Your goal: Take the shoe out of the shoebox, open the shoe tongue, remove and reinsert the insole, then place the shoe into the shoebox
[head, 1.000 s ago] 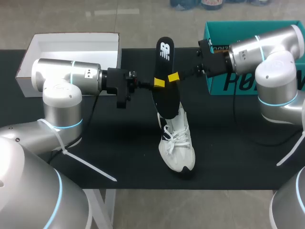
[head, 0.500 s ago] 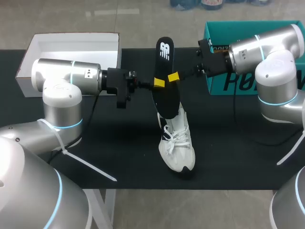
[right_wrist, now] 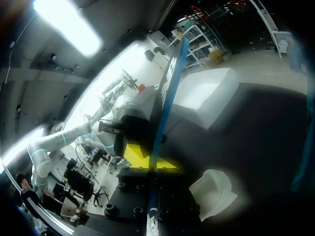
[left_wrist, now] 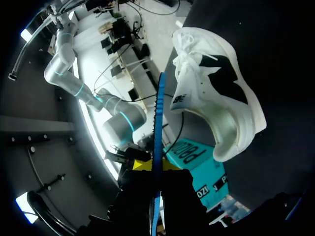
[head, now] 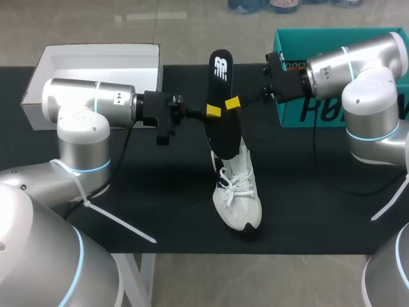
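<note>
Over table [head: 160,185] — left end effector [head: 213,111] and right end effector [head: 232,102] clamp insole [head: 221,67].

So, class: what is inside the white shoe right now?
Nothing: the black insole is held above the white shoe. The insole's lower end can be seen; the shoe's upper does not cover it.

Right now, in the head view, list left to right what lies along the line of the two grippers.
From the left: white box → left gripper → black insole → right gripper → teal shoebox.
</note>
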Tool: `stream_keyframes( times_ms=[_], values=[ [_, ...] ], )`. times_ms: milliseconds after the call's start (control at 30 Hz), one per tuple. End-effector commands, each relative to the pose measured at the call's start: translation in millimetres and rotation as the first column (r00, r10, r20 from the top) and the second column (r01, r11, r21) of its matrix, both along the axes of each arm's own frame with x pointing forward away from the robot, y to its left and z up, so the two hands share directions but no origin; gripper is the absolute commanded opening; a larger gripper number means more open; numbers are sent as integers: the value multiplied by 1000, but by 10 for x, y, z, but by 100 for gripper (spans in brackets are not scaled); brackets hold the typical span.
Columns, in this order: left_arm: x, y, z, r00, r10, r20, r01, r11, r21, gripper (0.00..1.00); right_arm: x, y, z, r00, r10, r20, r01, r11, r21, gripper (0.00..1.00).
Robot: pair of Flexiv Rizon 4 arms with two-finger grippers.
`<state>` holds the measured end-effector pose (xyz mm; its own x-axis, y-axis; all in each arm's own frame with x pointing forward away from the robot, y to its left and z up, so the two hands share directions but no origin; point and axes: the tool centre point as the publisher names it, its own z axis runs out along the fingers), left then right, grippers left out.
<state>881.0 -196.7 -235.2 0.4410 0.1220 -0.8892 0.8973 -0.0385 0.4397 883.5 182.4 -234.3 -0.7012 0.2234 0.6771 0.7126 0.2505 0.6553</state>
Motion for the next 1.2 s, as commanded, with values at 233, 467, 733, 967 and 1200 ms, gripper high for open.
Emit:
stream_keyframes(
  times_ms=[233, 467, 733, 967, 1200],
  values=[
    [-25, -29, 14, 1000, -7, 5, 7, 998, 55, 100, -12, 28, -12, 1000, -4, 1, 4, 1000, 0, 0],
    [-71, 21, 28, 1000, 18, -19, -16, 996, 89, 100, -12, 28, -12, 1000, -4, 1, 4, 1000, 0, 0],
    [-207, 249, 44, 996, 59, -70, -49, 989, 137, 100, -12, 28, -12, 1000, -4, 1, 4, 1000, 0, 0],
    [-381, 620, -39, 975, 156, -159, -110, 958, 263, 100, -12, 28, -12, 1000, -4, 1, 4, 1000, 0, 0],
    [-522, 906, -69, 954, 224, -201, -152, 935, 320, 100, -12, 28, -12, 1000, -4, 1, 4, 1000, 0, 0]
  ],
)
